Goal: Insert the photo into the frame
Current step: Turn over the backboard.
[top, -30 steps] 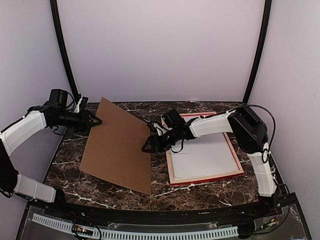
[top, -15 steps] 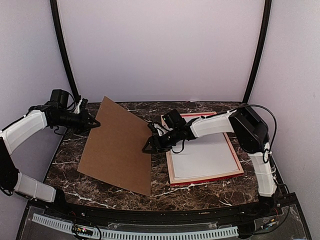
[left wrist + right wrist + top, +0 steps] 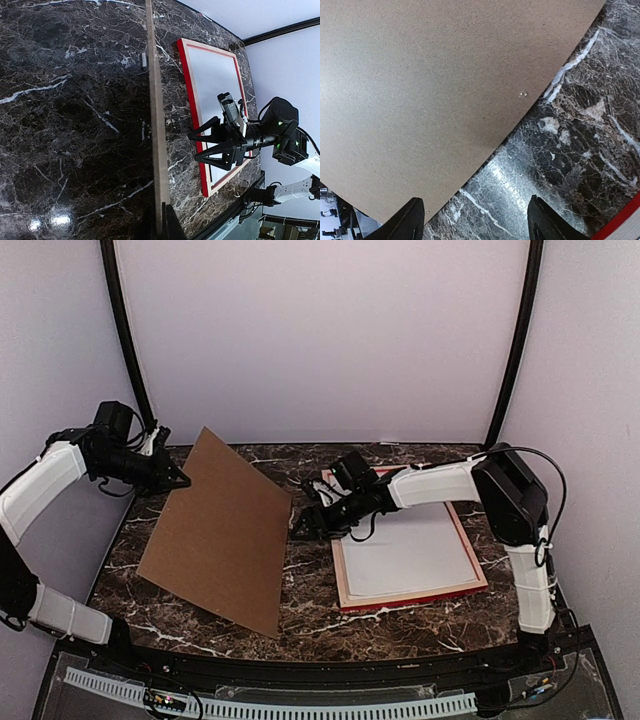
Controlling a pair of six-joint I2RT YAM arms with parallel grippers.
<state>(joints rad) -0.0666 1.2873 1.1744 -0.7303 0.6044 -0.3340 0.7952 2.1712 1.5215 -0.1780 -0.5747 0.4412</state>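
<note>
The left fingers [image 3: 182, 481] are pinched shut on the edge of the tilted brown board [image 3: 220, 530], while the right fingers [image 3: 305, 527] hang wide open and empty between it and the frame [image 3: 415, 597], which lies flat on the surface [image 3: 400, 628] with a white sheet [image 3: 410, 552] inside.

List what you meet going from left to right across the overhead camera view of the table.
left claw, pinching the board's edge → brown backing board, held tilted → right claw, open → red frame, lying flat
</note>
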